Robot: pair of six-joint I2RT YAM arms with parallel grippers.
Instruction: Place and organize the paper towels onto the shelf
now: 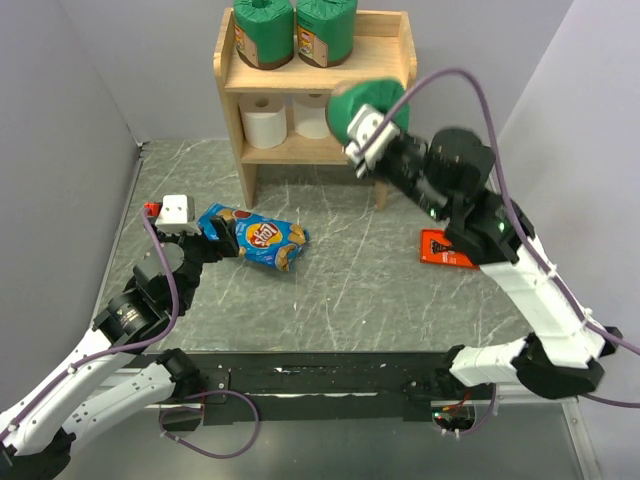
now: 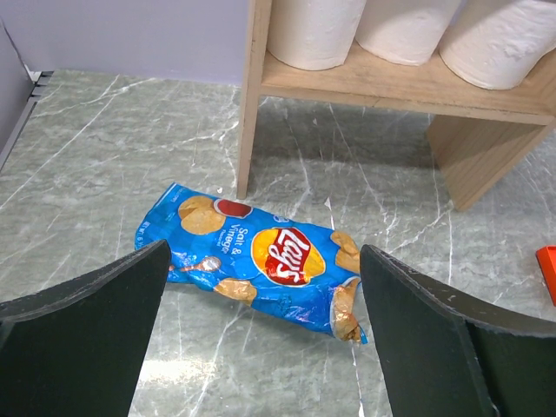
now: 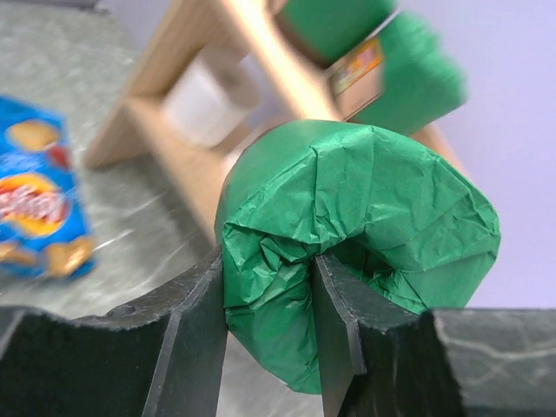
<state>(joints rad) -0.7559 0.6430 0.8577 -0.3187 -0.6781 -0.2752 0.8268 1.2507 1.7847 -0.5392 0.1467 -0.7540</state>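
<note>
The light-wood shelf (image 1: 396, 52) stands at the back of the table. Two green-wrapped paper towels (image 1: 263, 30) sit on its top board, and white rolls (image 1: 264, 122) stand on its lower board (image 2: 391, 82). My right gripper (image 1: 362, 135) is shut on a third green paper towel (image 1: 366, 103), held in the air at the shelf's right front. In the right wrist view one finger is pushed into the roll's (image 3: 365, 208) end and the other presses its outside wall. My left gripper (image 1: 176, 210) stands open and empty, well above the table at the left.
A blue chip bag (image 1: 258, 236) lies on the table in front of the shelf, just beyond my left gripper's fingers (image 2: 434, 339). A flat orange package (image 1: 447, 250) lies at the right, partly under my right arm. Grey walls close in both sides.
</note>
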